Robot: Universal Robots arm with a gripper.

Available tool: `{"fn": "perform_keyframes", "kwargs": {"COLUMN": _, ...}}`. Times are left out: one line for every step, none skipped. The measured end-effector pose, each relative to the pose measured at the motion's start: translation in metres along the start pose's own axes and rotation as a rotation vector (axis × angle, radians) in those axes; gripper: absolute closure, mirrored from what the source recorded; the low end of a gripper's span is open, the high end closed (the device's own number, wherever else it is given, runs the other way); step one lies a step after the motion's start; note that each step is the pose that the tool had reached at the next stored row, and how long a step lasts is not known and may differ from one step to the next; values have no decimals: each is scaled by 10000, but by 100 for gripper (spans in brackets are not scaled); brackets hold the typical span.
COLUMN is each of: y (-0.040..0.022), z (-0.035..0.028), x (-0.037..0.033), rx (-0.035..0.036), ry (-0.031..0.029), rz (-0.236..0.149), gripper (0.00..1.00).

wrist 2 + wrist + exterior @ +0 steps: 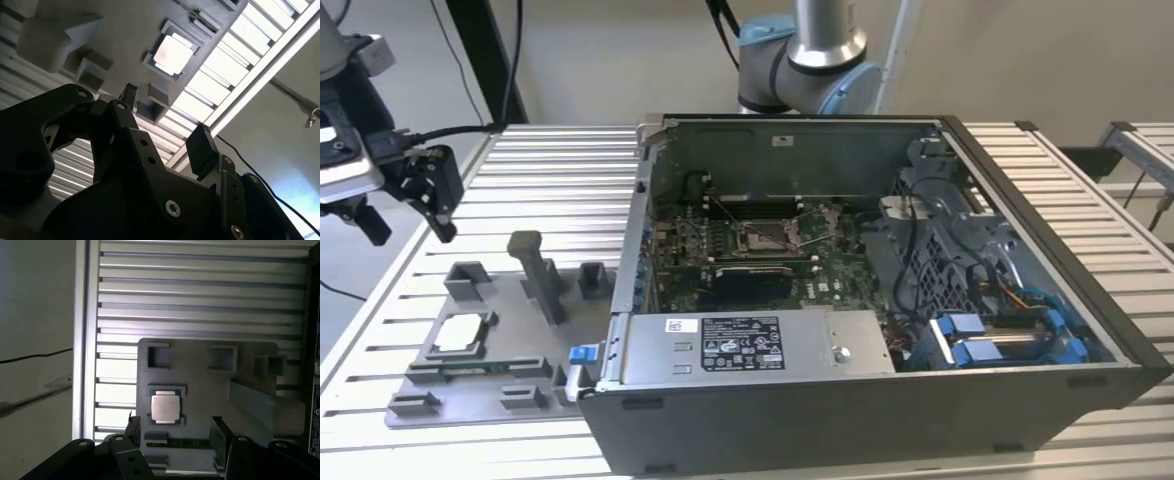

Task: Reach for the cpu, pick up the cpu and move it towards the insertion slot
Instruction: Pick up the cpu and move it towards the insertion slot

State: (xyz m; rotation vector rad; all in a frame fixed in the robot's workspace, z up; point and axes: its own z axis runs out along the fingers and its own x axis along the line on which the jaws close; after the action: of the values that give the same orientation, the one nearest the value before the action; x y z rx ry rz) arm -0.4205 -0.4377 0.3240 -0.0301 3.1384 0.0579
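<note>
Ribbed metal table (547, 170) carries a grey fixture plate (520, 345) at the exterior view's left and an open computer case (854, 420) to its right. You'll find the cpu (460, 333) lying flat in a square pocket on that plate, silver face up. Your gripper (411, 235) hovers at the far left, apart from the plate, jaws spread wide and holding nothing. The insertion slot (767, 235) sits inside the case, well apart from the cpu.

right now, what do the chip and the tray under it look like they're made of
Chip: likely metal on top, a smooth silver-grey face that catches the light. Tray: probably moulded plastic, matt grey with blocky raised walls and no shine.
</note>
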Motion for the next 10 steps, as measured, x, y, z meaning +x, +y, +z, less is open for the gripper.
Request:
{"fn": "perform_keyframes", "kwargs": {"y": -1, "z": 14, "x": 0, "rx": 0, "ry": -1, "rz": -1, "gripper": 0}}
{"fn": "perform_keyframes", "kwargs": {"y": -1, "z": 27, "x": 0, "rx": 0, "ry": -1, "rz": -1, "gripper": 0}}
{"fn": "perform_keyframes", "kwargs": {"y": -2, "z": 40, "x": 0, "rx": 1, "ry": 0, "rz": 0, "gripper": 0}}
{"fn": "perform_keyframes", "kwargs": {"y": -2, "z": 53, "x": 0, "rx": 0, "ry": 0, "rz": -1, "gripper": 0}}
{"fn": "perform_keyframes", "kwargs": {"y": -2, "z": 65, "x": 0, "rx": 0, "ry": -1, "rz": 0, "gripper": 0}}
{"fn": "perform_keyframes", "kwargs": {"y": -3, "z": 79, "x": 0, "rx": 0, "ry": -1, "rz": 0, "gripper": 0}}
{"fn": "perform_keyframes", "kwargs": {"y": -4, "z": 92, "x": 0, "rx": 0, "ry": -1, "rz": 0, "gripper": 0}}
{"fn": "perform_keyframes", "kwargs": {"y": -4, "z": 106, "x": 0, "rx": 0, "ry": -1, "rz": 0, "gripper": 0}}
{"fn": "perform_keyframes", "kwargs": {"y": -5, "z": 117, "x": 0, "rx": 1, "ry": 0, "rz": 0, "gripper": 0}}
{"fn": "perform_keyframes", "kwargs": {"y": -5, "z": 131, "x": 0, "rx": 0, "ry": -1, "rz": -1, "gripper": 0}}
